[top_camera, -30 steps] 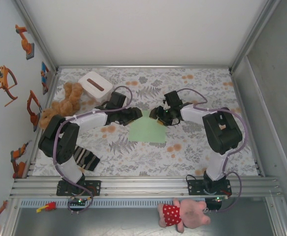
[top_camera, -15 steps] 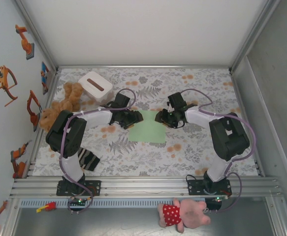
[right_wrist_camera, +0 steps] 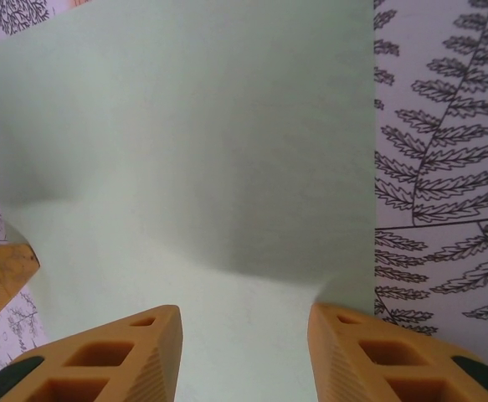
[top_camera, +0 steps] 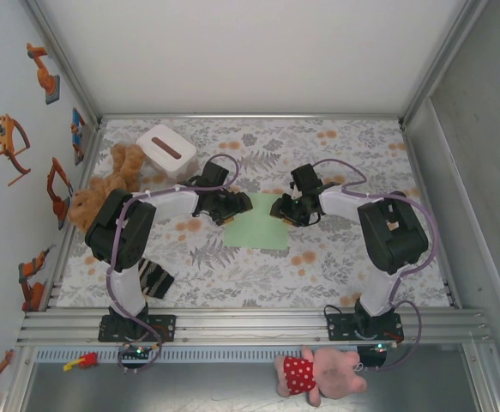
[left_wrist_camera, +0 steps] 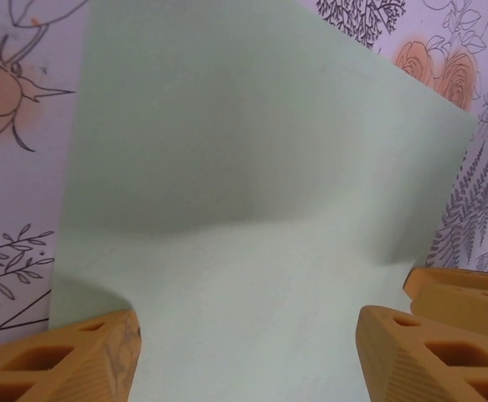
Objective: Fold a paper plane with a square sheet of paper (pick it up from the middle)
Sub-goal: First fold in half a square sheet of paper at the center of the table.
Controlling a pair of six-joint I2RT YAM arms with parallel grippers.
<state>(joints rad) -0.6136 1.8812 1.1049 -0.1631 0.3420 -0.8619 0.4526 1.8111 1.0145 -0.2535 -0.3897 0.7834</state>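
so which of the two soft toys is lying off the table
The pink pig in the red spotted dress: it lies outside the rail, by the right arm's base. The brown teddy bear lies on the table beside the white box.

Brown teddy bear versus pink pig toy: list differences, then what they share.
The brown teddy bear is plain tan; the pink pig toy wears red spotted clothes. The teddy lies on the floral table; the pig lies off it, past the front rail. Both are soft toys.
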